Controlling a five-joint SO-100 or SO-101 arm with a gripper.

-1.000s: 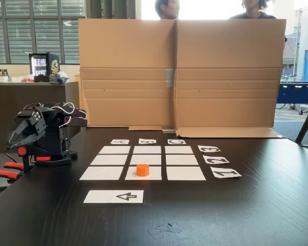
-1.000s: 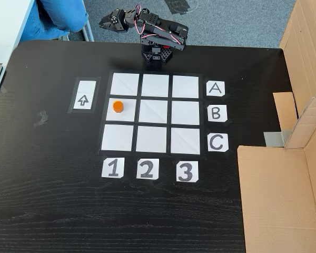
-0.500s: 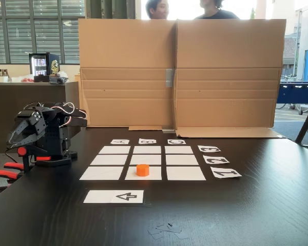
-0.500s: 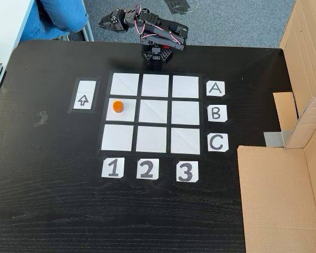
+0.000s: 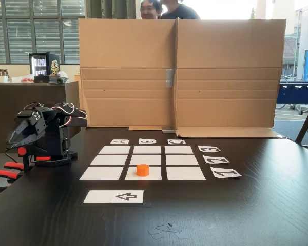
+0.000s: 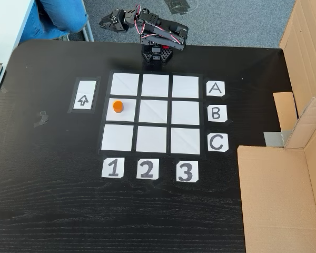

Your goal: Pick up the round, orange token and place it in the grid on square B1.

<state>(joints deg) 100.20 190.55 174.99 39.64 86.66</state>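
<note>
on square b1 [image 6: 122, 110] sits the token [image 6: 117, 106]; end effector [image 6: 106, 21] state shut and empty.

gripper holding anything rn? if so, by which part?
Nothing held. The gripper is folded back by the arm base, far from the token, which sits free on a grid square.

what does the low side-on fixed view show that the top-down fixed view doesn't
The low fixed view alone shows the cardboard screen's upright face, people behind it, windows, a small fridge and red clamps by the arm's base. The top-down fixed view alone shows labels A, B, C and 1, 2, 3 readably, so the token plainly sits on square B1, plus blue-clad legs beyond the table. Both share the folded arm, the grid, the arrow strip and the dark table.
</note>
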